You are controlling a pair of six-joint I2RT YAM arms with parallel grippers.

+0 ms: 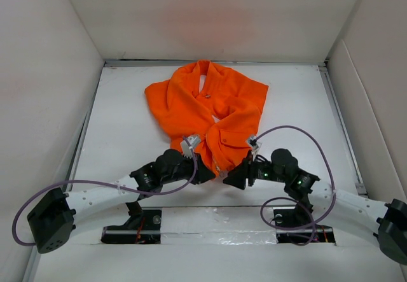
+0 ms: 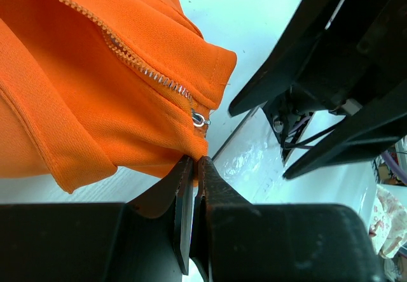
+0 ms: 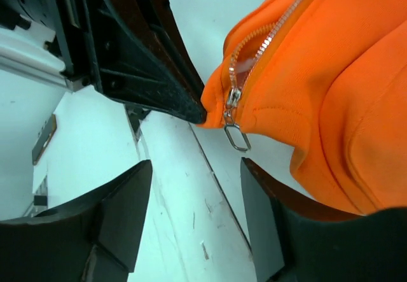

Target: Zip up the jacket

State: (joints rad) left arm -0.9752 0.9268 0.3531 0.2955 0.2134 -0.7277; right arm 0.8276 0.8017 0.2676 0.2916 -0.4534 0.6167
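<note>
- Left gripper (image 2: 196, 164) fills the bottom of its own wrist view; its two black fingers are pressed together, with a fold of the jacket (image 2: 82, 91) at the lower hem corner pinched between their tips.
- Right gripper (image 3: 196, 167) has its jaws spread apart and nothing between them; bare white counter (image 3: 178, 218) shows through the gap.
- Zipper slider (image 3: 233, 97) sits at the bottom end of the jacket's front edge, just beyond the right gripper's fingertips. Its wire pull tab (image 3: 236, 137) hangs down from it, clear of both fingers.
- Seen from the right wrist, the left gripper's tip meets the orange hem just beside the slider.
- Seen from the left wrist, a row of silvery zipper teeth (image 2: 140, 62) runs diagonally down the orange fabric and ends at the slider close above the closed fingertips. The right gripper's open black fingers (image 2: 331, 72) stand opposite, near but not touching the cloth.
- From above, the jacket lies crumpled in the middle of the counter, collar (image 1: 206, 72) toward the far wall and hem toward the arms.
- Both grippers meet at the jacket's near edge, the left one (image 1: 206, 175) at the hem and the right one (image 1: 230, 179) just beside it.
- Purple cable (image 1: 299, 132) loops over the right arm.
</note>
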